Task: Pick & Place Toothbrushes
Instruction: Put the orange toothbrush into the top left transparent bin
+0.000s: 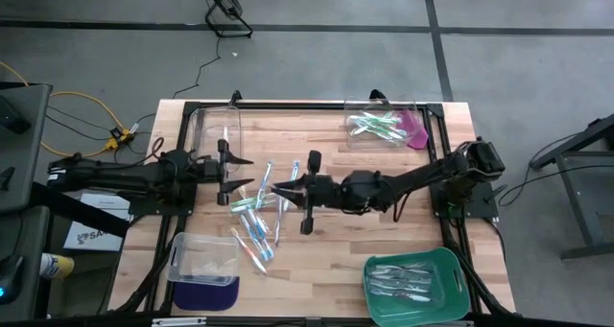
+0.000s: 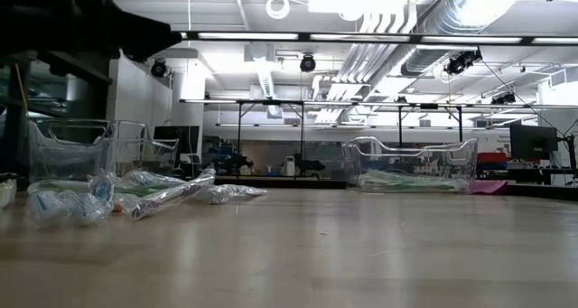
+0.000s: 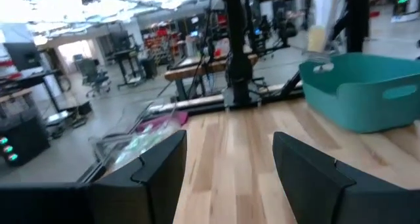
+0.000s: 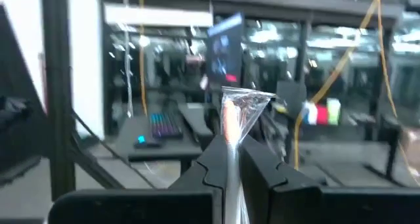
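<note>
Several wrapped toothbrushes (image 1: 255, 220) in blue, green and pink-orange lie in a loose pile on the wooden table, left of its middle; in the low view the pile (image 2: 117, 195) lies at the left. My right gripper (image 1: 280, 189) hangs over the pile's far edge, pointing toward the table's left, shut on a pink-orange toothbrush (image 4: 235, 119) in clear wrapping. Facing it from the left, my left gripper (image 1: 246, 173) stands open with nothing between its fingers (image 3: 157, 178). My right gripper pinches the wrapped pink-orange toothbrush between its two fingers (image 4: 262, 168), which lie along it. One end in crinkled clear wrap (image 4: 244, 100) sticks out beyond the fingertips. The toothbrush is lifted clear of the table. The rest of it runs back between the fingers.
A clear bin (image 1: 213, 130) stands at the far left and another with green toothbrushes (image 1: 384, 126) at the far right. A clear bin (image 1: 204, 260) on a blue base sits near left. A green tray (image 1: 451, 269) with pale toothbrushes sits near right.
</note>
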Controlling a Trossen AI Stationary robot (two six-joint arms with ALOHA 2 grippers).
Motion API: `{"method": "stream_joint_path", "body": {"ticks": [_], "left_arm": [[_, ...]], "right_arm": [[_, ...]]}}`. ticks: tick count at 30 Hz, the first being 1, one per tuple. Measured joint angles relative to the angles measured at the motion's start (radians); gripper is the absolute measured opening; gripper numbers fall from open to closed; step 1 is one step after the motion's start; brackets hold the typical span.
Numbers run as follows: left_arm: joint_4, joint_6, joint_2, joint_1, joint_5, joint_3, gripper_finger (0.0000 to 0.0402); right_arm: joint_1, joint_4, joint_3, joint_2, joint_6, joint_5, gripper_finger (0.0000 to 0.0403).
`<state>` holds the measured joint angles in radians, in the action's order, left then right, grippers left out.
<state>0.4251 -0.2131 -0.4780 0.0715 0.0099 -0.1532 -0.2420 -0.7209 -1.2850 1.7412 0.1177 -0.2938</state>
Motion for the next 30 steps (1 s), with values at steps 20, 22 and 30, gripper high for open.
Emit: {"method": "stream_joint_path", "body": {"ticks": [20, 22, 30], "left_arm": [[0.679, 0.015, -0.471, -0.132, 0.011, -0.035, 0.0221], [0.676, 0.017, -0.515, -0.132, 0.012, -0.067, 0.0221], [0.672, 0.054, -0.691, -0.132, 0.025, -0.175, 0.0221]], "right_arm": [[0.115, -0.133, 0.0, 0.118, 0.034, 0.17, 0.0021], [0.124, -0.134, 0.0, 0.12, 0.034, 0.179, 0.0021], [0.14, -0.163, -0.001, 0.132, 0.017, 0.223, 0.0022]]}}
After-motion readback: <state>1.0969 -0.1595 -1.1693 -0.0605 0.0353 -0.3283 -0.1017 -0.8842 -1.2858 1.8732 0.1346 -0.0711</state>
